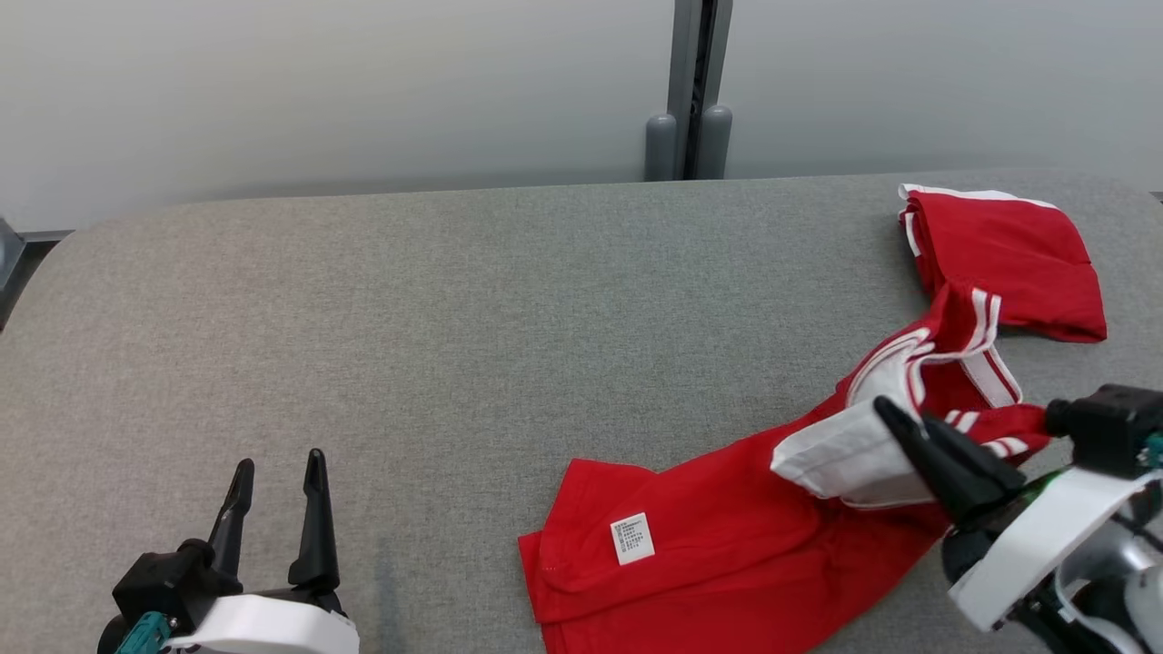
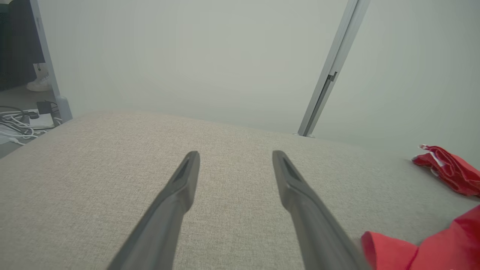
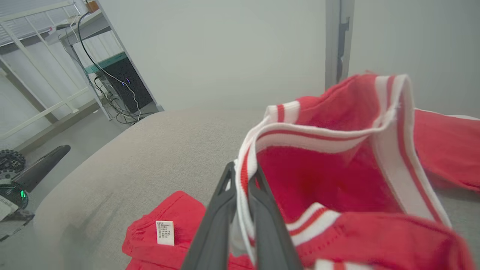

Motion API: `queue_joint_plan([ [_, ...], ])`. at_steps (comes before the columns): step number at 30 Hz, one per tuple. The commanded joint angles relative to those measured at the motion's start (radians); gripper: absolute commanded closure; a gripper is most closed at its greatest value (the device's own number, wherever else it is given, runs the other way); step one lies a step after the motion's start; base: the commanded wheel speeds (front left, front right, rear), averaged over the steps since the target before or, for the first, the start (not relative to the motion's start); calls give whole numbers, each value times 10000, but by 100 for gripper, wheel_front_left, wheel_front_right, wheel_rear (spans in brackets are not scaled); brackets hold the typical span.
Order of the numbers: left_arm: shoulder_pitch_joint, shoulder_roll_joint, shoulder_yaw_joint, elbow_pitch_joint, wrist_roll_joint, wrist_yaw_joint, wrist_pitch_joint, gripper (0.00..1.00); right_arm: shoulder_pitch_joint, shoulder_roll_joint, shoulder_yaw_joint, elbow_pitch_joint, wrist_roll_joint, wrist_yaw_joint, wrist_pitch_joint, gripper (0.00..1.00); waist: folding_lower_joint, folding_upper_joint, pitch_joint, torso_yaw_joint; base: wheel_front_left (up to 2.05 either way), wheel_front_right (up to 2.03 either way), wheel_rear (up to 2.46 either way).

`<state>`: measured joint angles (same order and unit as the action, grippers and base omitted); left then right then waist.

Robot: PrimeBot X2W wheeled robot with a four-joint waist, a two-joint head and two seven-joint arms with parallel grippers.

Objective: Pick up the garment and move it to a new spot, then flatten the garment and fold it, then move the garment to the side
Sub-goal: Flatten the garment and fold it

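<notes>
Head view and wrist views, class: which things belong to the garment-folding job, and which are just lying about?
Job: red garment; right pincer, shut on its striped trim; left pincer, open.
Lying about: wall post; floor cables; computer tower.

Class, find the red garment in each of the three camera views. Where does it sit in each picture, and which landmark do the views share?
Head view: the red garment spreads across the lower right, its striped trim pinched by the right tool.
Left wrist view: at the right edge and lower right corner.
Right wrist view: across the middle and right, close up.
Shared landmark: the grey post behind the table.
</notes>
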<state>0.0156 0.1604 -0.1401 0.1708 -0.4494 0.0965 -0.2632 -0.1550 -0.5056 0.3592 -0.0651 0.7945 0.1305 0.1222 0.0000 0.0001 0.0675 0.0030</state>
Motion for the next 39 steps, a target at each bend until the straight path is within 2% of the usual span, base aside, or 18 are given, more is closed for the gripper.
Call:
queue_joint_plan([
  [1, 4, 55, 23, 24, -16, -43, -9, 0, 198, 231, 46, -394, -211, 7, 327, 100, 0, -1, -21, 103, 0, 0, 0],
  [2, 4, 55, 23, 24, -16, -43, -9, 0, 198, 231, 46, -394, -211, 7, 327, 100, 0, -1, -21, 103, 0, 0, 0],
  [6, -63, 33, -59, 50, 1, -45, 8, 0, 465, 870, 419, -1063, -616, 7, 1156, 100, 0, -1, -39, 389, 0, 0, 0],
  [9, -120, 24, -115, 89, -3, -66, 10, 0, 505, 1316, 675, -1057, -839, 7, 1502, 100, 0, -1, -45, 672, 0, 0, 0],
  [21, -104, -14, -206, 255, -77, -92, 9, 0, 337, 2420, 1554, 585, -1376, 7, 2342, 100, 0, -1, -98, 1702, 0, 0, 0],
  [30, -78, 33, -173, 261, -113, -50, -4, 0, 209, 2891, 2097, 1446, -1447, 7, 2320, 100, 0, -1, -121, 1941, 0, 0, 0],
  [32, -72, 42, -156, 248, -124, -25, -7, 0, 179, 2964, 2214, 1608, -1443, 7, 2273, 93, 0, -1, -112, 1926, 0, 0, 0],
  [33, -72, 47, -151, 239, -132, -26, -8, 0, 171, 2990, 2263, 1645, -1420, 7, 2262, 84, 0, -1, -108, 1910, 0, 0, 0],
  [34, -76, 50, -144, 237, -139, -21, -9, 0, 152, 2999, 2324, 1683, -1401, 7, 2248, 62, 0, -1, -103, 1890, 0, 0, 0],
  [35, -81, 49, -141, 237, -147, -15, -9, 0, 111, 3010, 2387, 1723, -1375, 7, 2240, 25, 0, -1, -99, 1866, 0, 0, 0],
  [36, -88, 46, -139, 240, -152, -5, -10, 0, 66, 3024, 2427, 1735, -1344, 7, 2184, 0, 0, -1, -94, 1838, 0, 0, 0],
  [39, -110, 20, -150, 252, -149, 8, -13, 0, -66, 3047, 2553, 1590, -1181, 7, 1969, 0, 0, -1, -97, 1726, 0, 0, 0],
])
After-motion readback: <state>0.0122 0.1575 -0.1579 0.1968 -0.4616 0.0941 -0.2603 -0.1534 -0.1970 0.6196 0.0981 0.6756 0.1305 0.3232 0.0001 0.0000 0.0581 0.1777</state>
